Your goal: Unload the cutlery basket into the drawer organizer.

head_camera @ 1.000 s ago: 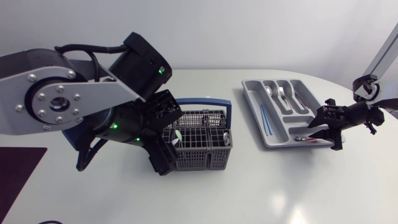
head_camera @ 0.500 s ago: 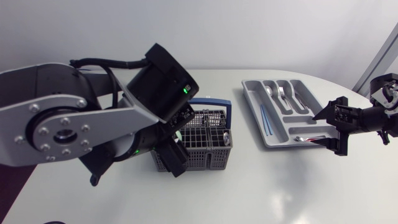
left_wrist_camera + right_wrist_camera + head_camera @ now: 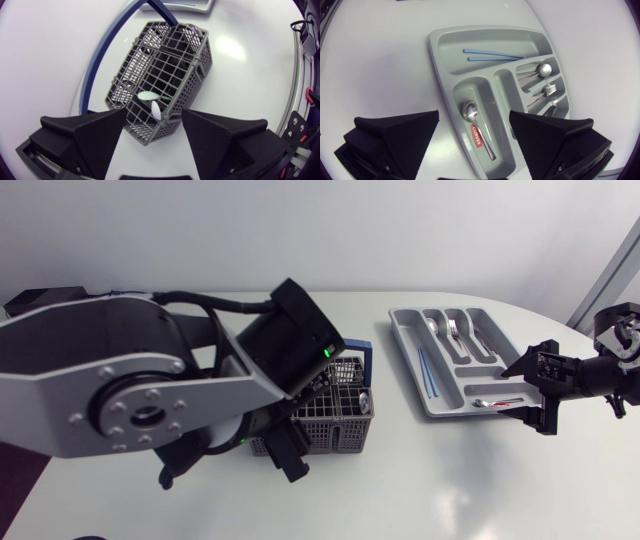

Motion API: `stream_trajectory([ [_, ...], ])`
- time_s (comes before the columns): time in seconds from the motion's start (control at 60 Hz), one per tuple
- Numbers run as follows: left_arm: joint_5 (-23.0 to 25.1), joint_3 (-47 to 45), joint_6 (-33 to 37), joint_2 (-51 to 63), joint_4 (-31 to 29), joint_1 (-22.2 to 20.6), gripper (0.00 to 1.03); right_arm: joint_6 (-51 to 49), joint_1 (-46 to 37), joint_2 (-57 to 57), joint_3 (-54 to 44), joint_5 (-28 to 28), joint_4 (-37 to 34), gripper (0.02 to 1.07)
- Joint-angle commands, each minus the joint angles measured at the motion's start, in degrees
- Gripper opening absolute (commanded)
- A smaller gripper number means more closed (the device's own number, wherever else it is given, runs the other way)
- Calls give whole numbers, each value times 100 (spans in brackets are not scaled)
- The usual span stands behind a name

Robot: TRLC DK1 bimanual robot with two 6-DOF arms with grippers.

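- While both pincers stand wide open and grip nothing, the work reads as sitting between one placement and the next pickup.
- Left pincer (image 3: 154, 111): its fingers are spread well apart and it is empty. It hangs over the near end of the dark grey plastic lattice cutlery basket (image 3: 172, 60) with the blue hoop handle.
- A mint-green plastic spoon bowl (image 3: 148, 94) and a white one (image 3: 156, 111) show in the cell under the gap between its fingers. This is probably the lineup for the next grab.
- The basket stands upright on the white table top (image 3: 480, 480), which keeps its cells open from above.
- Right pincer (image 3: 474, 114): equally wide and empty, poised above the near end of the light grey moulded plastic drawer organizer (image 3: 445, 55).
- A small steel spoon lies flat in the compartment under the gap.
- Ahead of the pincer, two thin blue sticks (image 3: 490, 53) lie in the long bay. Steel spoons (image 3: 543, 70) and steel forks (image 3: 549, 90) are sorted by kind in the bays beside it.
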Motion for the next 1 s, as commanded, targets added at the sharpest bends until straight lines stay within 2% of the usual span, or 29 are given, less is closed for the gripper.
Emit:
stream_trajectory([
  [0.0, 12, -65, -188, 385, -31, -14, 80, 103, 48, -70, -165, 15, 65, 103],
  [0.283, -14, -38, -206, 658, 22, 162, 79, 103, 39, 10, -130, 15, 65, 103],
  [0.483, -243, -38, -188, 745, 145, 268, 79, 103, 48, 36, -86, 15, 65, 103],
  [0.55, -252, -21, -188, 763, 233, 294, 74, 112, 56, 36, -69, 15, 57, 103],
  [0.667, -278, -3, -188, 772, 339, 294, 71, 112, 56, 45, -77, 15, 57, 103],
  [0.817, -313, -47, -171, 825, 435, 303, 55, 85, 39, 80, -95, 15, 74, 103],
  [0.983, -331, -135, -127, 851, 444, 303, 46, 68, -14, 124, -86, 15, 74, 103],
])
